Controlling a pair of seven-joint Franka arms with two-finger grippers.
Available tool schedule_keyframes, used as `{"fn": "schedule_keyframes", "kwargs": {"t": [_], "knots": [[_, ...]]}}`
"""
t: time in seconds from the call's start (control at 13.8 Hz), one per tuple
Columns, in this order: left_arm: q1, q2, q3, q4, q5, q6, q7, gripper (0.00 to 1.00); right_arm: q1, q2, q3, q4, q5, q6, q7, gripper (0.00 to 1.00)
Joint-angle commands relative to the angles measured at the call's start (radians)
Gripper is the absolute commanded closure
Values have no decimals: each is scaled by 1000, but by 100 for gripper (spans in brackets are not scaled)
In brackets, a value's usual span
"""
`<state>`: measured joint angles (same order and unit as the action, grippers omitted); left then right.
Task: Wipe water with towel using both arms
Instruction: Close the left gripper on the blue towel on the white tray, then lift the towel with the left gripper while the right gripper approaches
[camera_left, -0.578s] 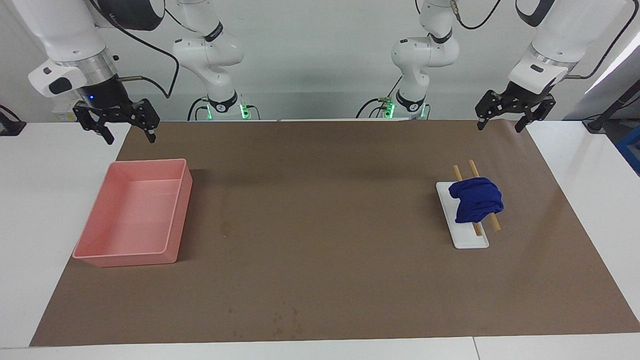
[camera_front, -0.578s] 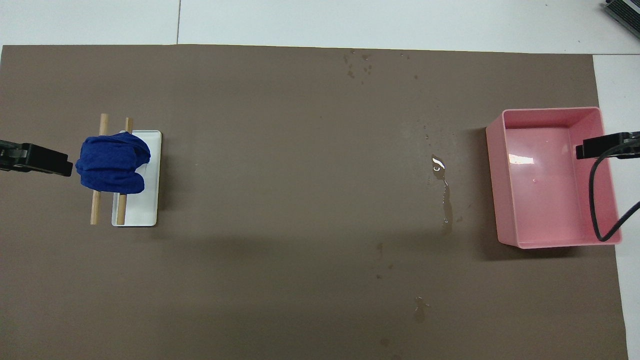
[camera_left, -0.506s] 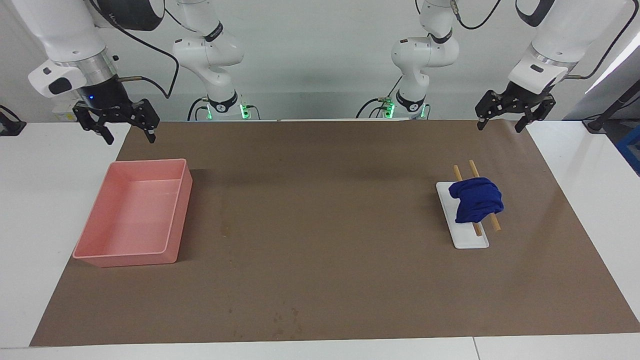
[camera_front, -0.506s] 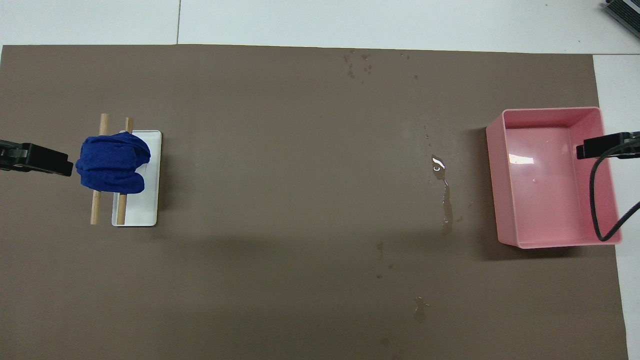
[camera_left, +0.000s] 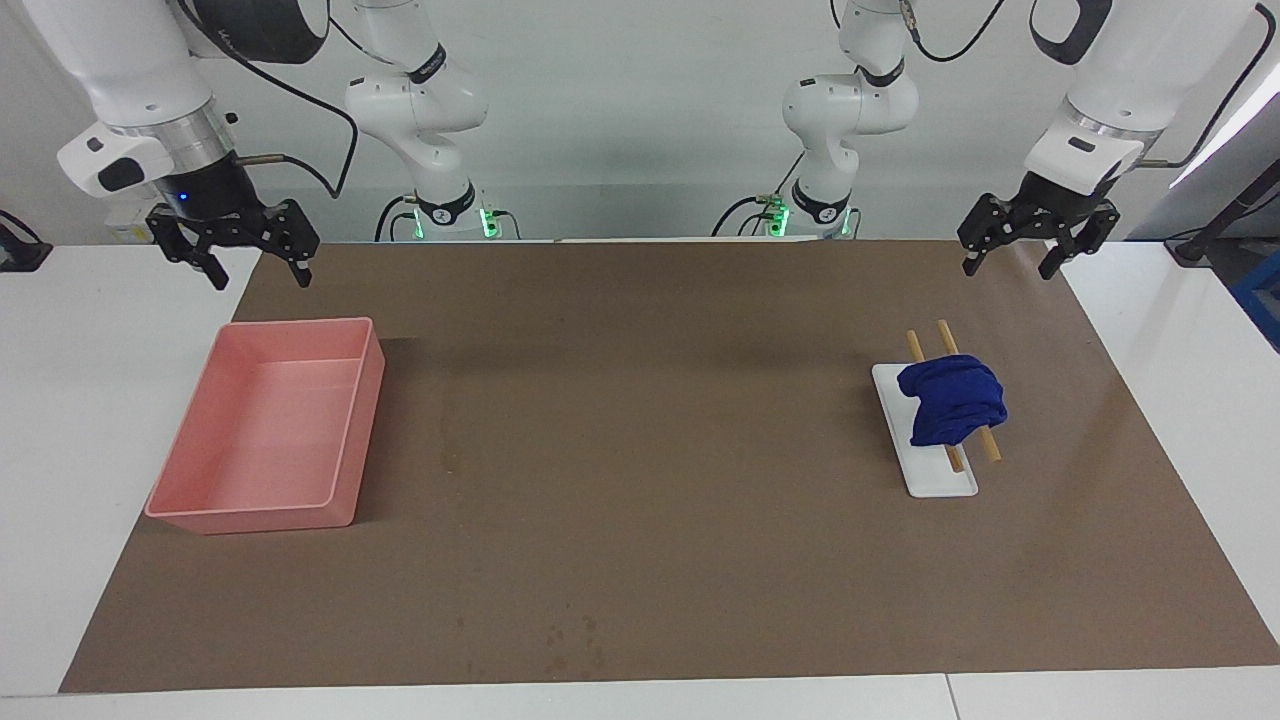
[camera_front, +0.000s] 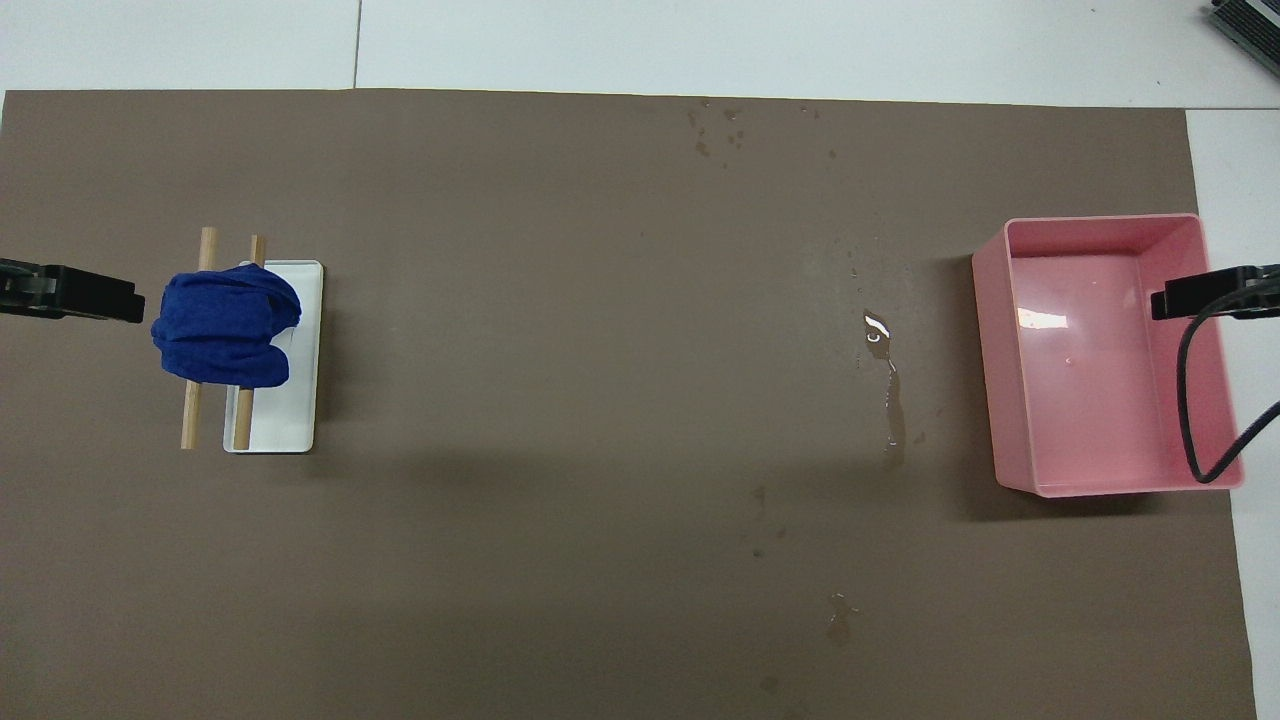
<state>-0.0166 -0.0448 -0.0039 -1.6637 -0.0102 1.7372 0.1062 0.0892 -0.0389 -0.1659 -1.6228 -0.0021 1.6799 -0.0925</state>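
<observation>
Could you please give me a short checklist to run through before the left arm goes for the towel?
1. Towel free to lift, draped over two wooden rods on the white tray: ok.
2. Left tool open and empty, above the mat's edge: ok.
3. Right tool open and empty, waiting near the pink bin: ok.
4. Water visible on the brown mat beside the bin: ok.
5. Nothing between towel and water: ok.
</observation>
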Motion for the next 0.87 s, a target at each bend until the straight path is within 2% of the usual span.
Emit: {"fn": "schedule_keyframes", "kwargs": {"t": [0.0,0.22,0.36,0.58,0.79], "knots": [[30,-26,-4,-134,66,175,-23,0,12,-3,-4,-15,26,15,-19,0],[6,75,-4,-194,145,355,-219,0,26,-4,-4,-20,90,21,26,0],[-13,117,-4,-240,252,445,-340,0,26,-10,-3,-34,125,21,135,0],[-13,123,-4,-310,280,518,-382,0,32,-21,-1,-72,227,61,337,0],[-26,111,-5,-375,280,580,-416,0,85,-47,-1,-127,319,86,647,0]]}}
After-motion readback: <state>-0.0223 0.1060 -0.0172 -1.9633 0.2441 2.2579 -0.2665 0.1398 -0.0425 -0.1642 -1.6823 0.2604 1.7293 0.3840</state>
